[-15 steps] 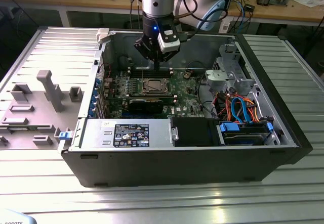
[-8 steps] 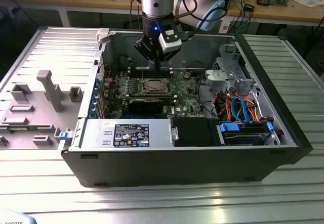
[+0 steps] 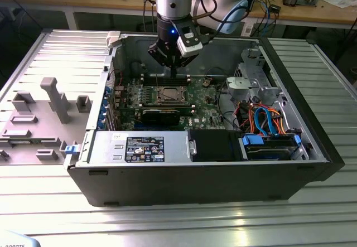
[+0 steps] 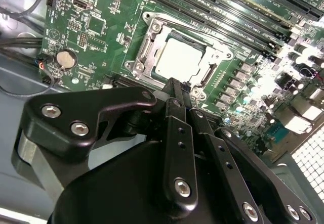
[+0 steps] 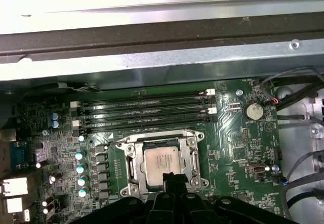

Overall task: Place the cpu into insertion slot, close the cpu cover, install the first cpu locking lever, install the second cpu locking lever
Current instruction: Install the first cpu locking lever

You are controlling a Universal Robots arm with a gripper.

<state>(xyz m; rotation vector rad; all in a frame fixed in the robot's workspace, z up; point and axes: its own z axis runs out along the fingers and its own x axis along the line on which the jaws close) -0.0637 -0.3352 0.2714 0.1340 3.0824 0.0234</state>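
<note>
A: What's the setting?
B: A ribbed grey metal table (image 3: 167,224) carrying an open black computer case (image 3: 301,119), its green motherboard (image 3: 201,99) at frame centre in the exterior view.

A: And the arm?
B: Its black gripper (image 3: 173,71) hangs over the board's upper part, fingers pressed together, pinching nothing.

A: The chip?
B: The small dull silver-grey square cpu (image 5: 162,164) lies inside the silvery-rimmed insertion slot (image 5: 195,158), with the thin shiny cpu cover (image 4: 152,24) framing it, just beyond the fingertips.
</note>
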